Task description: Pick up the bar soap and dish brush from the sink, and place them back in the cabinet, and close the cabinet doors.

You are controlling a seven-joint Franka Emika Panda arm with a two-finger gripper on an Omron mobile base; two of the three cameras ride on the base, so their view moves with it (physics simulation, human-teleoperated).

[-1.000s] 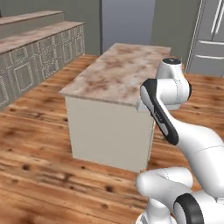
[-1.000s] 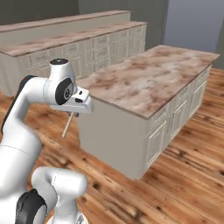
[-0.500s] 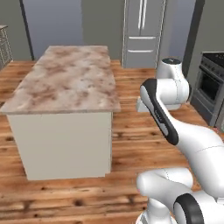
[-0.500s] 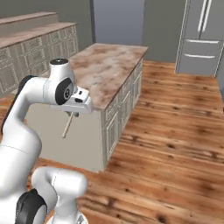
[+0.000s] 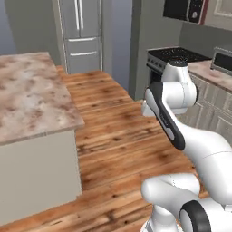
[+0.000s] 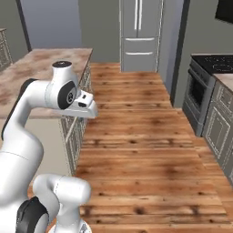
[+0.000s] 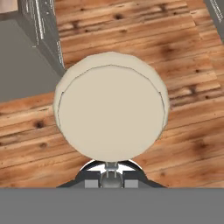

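- Since the earlier frames the whole scene has swung in both base views: the base has turned. The marble-topped island (image 5: 31,97) has slid off to the left, and a steel refrigerator (image 5: 81,34), a range (image 5: 174,56) and cream drawers (image 6: 220,123) have come into view. That is camera motion; the arm's pose looks unchanged.
- End effector (image 6: 73,125): closed narrow on the thin pale handle of the dish brush (image 7: 111,111). The hand view looks straight down the handle, so its near end shows as a round cream disc, over the plank floor (image 6: 136,150).
- In the right base view the handle slants down from the end effector, in front of the island's side.
- The bar soap, sink and cabinet are not in these frames; judged from this, the brush is in transit and placement is not yet done.
- Handling, as a judgement: the brush looks light and rigid, with a smooth handle. Held at the handle's end, the free end may swing or pivot in the grip as the base turns; a hold nearer the middle would be steadier.
- Materials: matte cream handle end with a fine rim line; glossy wood-grain floor; mottled pink-brown stone surface on the island; brushed metal appliances.
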